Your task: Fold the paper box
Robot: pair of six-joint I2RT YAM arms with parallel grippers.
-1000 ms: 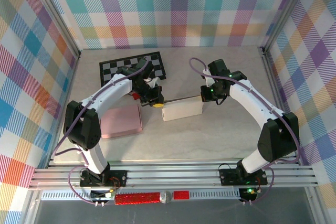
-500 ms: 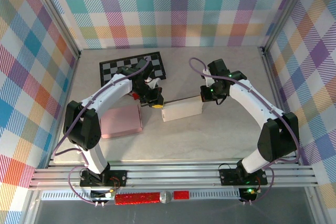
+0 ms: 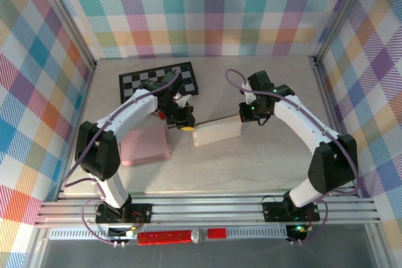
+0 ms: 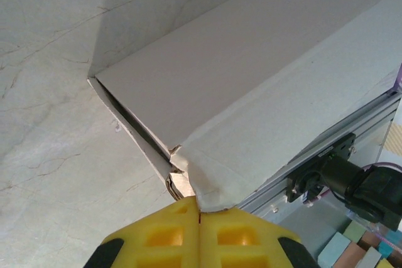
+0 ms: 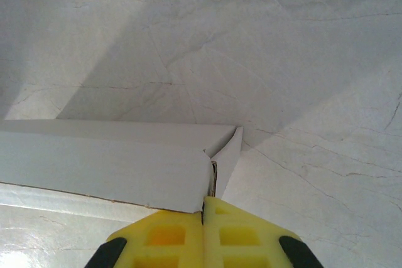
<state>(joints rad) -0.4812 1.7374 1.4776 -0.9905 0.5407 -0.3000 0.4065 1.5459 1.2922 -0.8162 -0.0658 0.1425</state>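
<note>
Endwise, paper box point(image 3: 218, 133) touches left gripper point(image 3: 188, 127) and right gripper point(image 3: 242, 117).

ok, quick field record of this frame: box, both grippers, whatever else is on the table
paper box: cream, held upright mid-table between the arms, left end seam gaping
left gripper: shut, pinching the box's left end corner
right gripper: shut, pinching the flap at the box's right end
pink pad: flat, left of the box, apart from it
checkerboard: flat, far left of the table
table: pale marbled top
</note>
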